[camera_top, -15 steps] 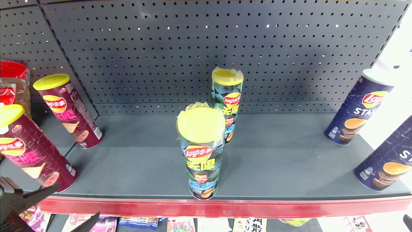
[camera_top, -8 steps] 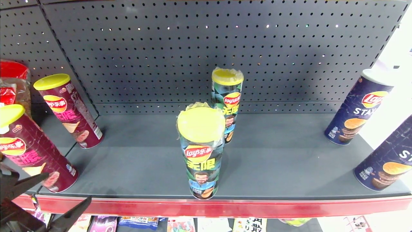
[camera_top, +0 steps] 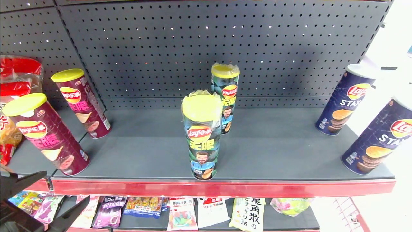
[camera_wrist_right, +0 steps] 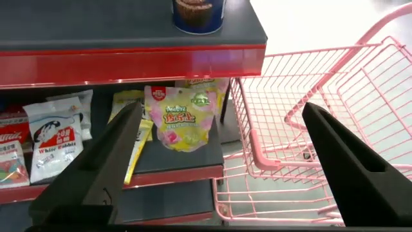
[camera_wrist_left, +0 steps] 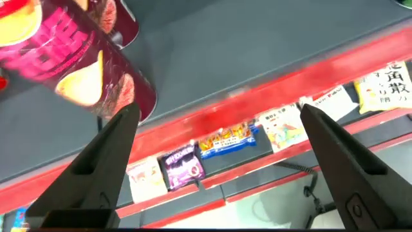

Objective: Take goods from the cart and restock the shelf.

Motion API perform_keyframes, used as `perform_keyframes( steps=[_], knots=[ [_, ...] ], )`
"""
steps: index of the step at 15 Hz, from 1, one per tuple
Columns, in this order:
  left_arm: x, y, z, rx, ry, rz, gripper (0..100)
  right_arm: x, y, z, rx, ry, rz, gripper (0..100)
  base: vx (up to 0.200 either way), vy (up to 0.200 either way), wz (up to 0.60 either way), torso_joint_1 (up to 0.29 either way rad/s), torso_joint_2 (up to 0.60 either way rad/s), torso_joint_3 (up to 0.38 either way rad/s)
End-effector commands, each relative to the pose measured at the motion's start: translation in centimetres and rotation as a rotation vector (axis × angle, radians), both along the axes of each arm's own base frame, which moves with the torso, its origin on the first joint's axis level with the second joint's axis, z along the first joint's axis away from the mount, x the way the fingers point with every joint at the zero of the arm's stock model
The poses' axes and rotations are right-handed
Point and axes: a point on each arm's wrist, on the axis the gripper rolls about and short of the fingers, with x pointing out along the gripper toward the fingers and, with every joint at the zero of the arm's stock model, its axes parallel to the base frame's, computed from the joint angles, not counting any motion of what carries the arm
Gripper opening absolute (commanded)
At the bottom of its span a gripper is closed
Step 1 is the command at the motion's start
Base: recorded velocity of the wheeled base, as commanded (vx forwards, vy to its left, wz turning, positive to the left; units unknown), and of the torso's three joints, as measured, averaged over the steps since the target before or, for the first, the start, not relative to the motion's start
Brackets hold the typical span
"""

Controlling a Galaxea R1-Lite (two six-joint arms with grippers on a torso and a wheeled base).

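Two green chip cans with yellow lids stand mid-shelf, one at the front and one behind it. Two maroon cans stand at the left, two dark blue cans at the right. My left gripper hangs open and holds nothing, below the shelf's red front edge at the left; in its wrist view the left gripper sits below a maroon can. My right gripper is open with nothing in it, beside the pink wire cart.
Snack bags lie in a row on the lower shelf, seen too as bags in the right wrist view. Red-packed goods fill the far left. Wide bare stretches of grey shelf lie either side of the green cans.
The head camera has drawn back and tilted down, so the shelf sits higher in the picture and the lower shelf's bags show. The left gripper keeps its place at the lower left, still open.
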Motion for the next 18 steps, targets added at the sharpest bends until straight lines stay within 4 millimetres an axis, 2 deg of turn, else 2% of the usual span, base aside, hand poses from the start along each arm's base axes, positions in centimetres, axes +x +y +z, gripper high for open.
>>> perform_keyframes(
  steps=[1, 3, 7, 13, 16, 18],
  knots=[
    [-0.01, 0.01, 0.0, 0.002, -0.001, 0.0, 100, -0.11, 0.01, -0.19, -0.002, -0.01, -0.001, 100, 0.0, 0.0, 0.0, 0.0, 0.0, 0.0],
    [-0.03, 0.03, 0.01, 0.003, -0.003, 0.001, 100, -0.11, 0.01, -0.19, -0.001, -0.01, 0.001, 100, 0.0, 0.0, 0.0, 0.0, 0.0, 0.0],
    [-0.04, 0.03, -0.03, 0.003, -0.001, 0.001, 100, -0.11, 0.01, -0.23, -0.001, -0.009, 0.002, 100, 0.0, 0.2, 0.0, 0.002, 0.0, 0.006],
    [-0.07, 0.0, -0.22, 0.016, 0.004, -0.016, 100, -0.09, 0.02, -0.23, 0.0, -0.007, 0.011, 100, 0.0, 0.0, 0.0, 0.009, 0.0, -0.001],
    [-0.23, -0.29, -0.43, -0.006, 0.019, -0.15, 100, -0.1, 0.02, -0.23, -0.015, -0.006, 0.019, 100, 0.0, 0.0, 0.0, 0.0, 0.0, 0.0],
    [0.04, -0.67, -0.48, -0.021, 0.042, -0.271, 100, -0.06, 0.16, -0.23, -0.038, -0.001, 0.106, 100, 0.0, 0.0, 0.0, 0.0, 0.0, 0.0]
  ],
)
